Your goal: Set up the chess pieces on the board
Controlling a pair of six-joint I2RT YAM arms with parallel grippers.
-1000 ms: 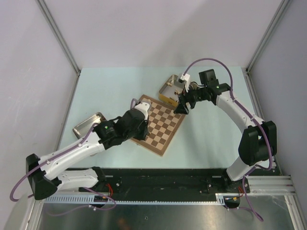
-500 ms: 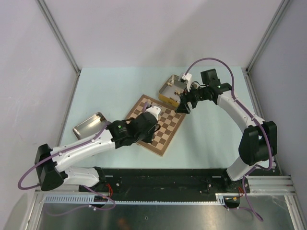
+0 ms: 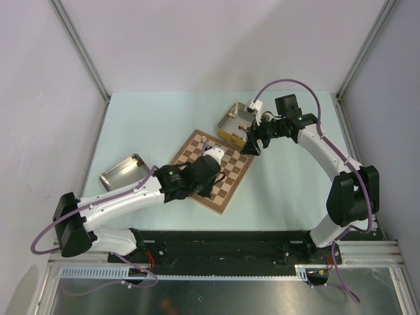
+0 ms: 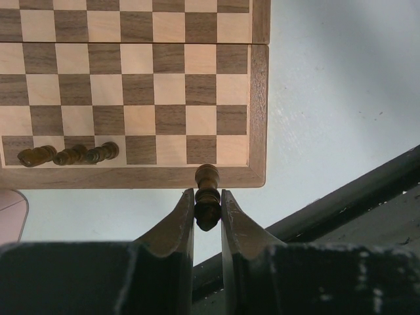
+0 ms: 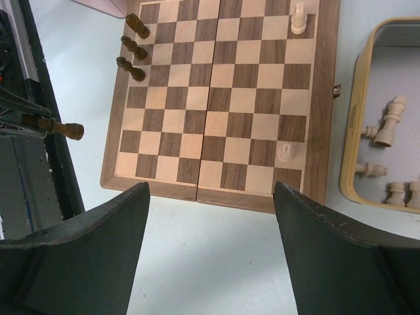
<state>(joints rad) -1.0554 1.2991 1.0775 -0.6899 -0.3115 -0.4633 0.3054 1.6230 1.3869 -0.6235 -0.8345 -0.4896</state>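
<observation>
Since a second ago we see the left arm (image 3: 118,203) swung farther across the board (image 3: 233,174). Both wrist views show the left gripper (image 4: 207,197) clamped on a dark piece (image 4: 208,180) at the board's rim. The right gripper (image 5: 210,190), fingers apart, hangs over the board, revealing three dark pieces (image 5: 134,47) and two pale pieces (image 5: 285,152) on it.

I see the checkered wooden board (image 5: 223,118) lying flat, three dark brown pieces (image 5: 133,47) in a line along one edge row and two pale pieces (image 5: 285,152) on the opposite edge row. A fourth dark piece (image 4: 209,177) is pinched in my left gripper (image 4: 207,197), right by the board's border.
</observation>
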